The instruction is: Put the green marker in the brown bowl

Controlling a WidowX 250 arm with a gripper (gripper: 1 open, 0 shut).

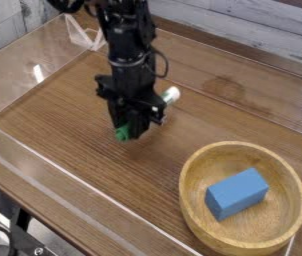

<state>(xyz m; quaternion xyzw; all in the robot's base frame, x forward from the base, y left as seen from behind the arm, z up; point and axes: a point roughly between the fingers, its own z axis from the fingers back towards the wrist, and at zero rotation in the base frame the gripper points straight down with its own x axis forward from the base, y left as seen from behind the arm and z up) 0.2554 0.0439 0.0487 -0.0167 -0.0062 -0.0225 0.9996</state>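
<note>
The green marker (120,132) shows as a green cap below my fingers and a white end (171,96) behind them. My gripper (131,127) points straight down and is shut on the marker, holding it a little above the wooden table. Most of the barrel is hidden by my fingers. The brown bowl (194,213) sits at the lower right, well apart from my gripper.
A blue rectangular block (237,192) lies inside the bowl. Clear plastic walls (60,170) edge the wooden tabletop (60,110) on the near and left sides. A pale board wall runs along the back.
</note>
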